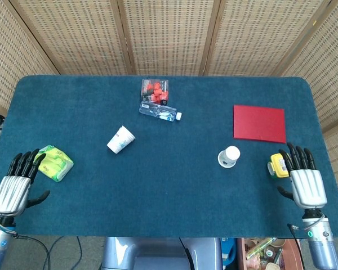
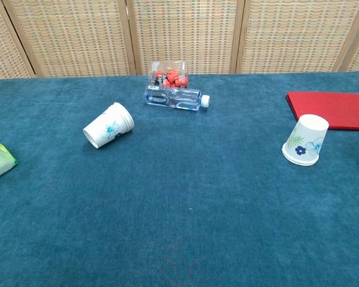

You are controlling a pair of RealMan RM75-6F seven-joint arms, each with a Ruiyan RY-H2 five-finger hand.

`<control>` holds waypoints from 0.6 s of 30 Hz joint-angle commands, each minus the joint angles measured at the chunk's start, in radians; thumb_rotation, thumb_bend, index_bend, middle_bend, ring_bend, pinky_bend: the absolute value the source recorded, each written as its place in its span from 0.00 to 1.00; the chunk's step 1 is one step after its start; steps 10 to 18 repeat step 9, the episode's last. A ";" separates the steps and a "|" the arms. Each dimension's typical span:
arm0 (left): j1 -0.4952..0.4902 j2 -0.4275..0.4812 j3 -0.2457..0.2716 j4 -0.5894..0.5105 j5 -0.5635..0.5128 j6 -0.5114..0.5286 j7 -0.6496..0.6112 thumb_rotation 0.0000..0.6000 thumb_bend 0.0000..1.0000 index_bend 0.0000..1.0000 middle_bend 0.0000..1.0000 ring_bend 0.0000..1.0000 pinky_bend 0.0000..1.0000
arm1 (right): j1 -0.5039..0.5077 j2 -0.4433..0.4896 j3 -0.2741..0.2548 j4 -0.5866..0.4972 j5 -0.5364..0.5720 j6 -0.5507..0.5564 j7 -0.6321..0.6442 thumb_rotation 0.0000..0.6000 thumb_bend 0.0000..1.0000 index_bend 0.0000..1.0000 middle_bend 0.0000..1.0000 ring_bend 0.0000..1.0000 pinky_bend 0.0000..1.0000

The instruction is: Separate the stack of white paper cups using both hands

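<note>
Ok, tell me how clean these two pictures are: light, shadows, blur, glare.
Head view: even, soft light, faint shadows; the left robot hand and right robot hand are sharp, without motion blur. Chest view: equally flat light; the tipped cup and the upside-down cup show crisp flower prints; slight glare on the plastic bottle.

left hand (image 1: 12,188) empty, spread | right hand (image 1: 307,183) empty, spread | cups (image 1: 121,140) (image 1: 230,156) apart
</note>
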 commanded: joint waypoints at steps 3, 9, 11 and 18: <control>0.042 -0.003 0.012 0.034 0.020 0.032 0.010 1.00 0.21 0.00 0.00 0.00 0.00 | -0.053 0.022 -0.008 0.023 -0.033 0.035 0.029 1.00 0.10 0.13 0.00 0.00 0.03; 0.076 -0.007 -0.003 0.074 0.009 0.060 -0.036 1.00 0.21 0.00 0.00 0.00 0.00 | -0.098 0.028 0.011 0.073 -0.031 0.050 0.112 1.00 0.10 0.13 0.00 0.00 0.02; 0.076 -0.007 -0.003 0.074 0.009 0.060 -0.036 1.00 0.21 0.00 0.00 0.00 0.00 | -0.098 0.028 0.011 0.073 -0.031 0.050 0.112 1.00 0.10 0.13 0.00 0.00 0.02; 0.076 -0.007 -0.003 0.074 0.009 0.060 -0.036 1.00 0.21 0.00 0.00 0.00 0.00 | -0.098 0.028 0.011 0.073 -0.031 0.050 0.112 1.00 0.10 0.13 0.00 0.00 0.02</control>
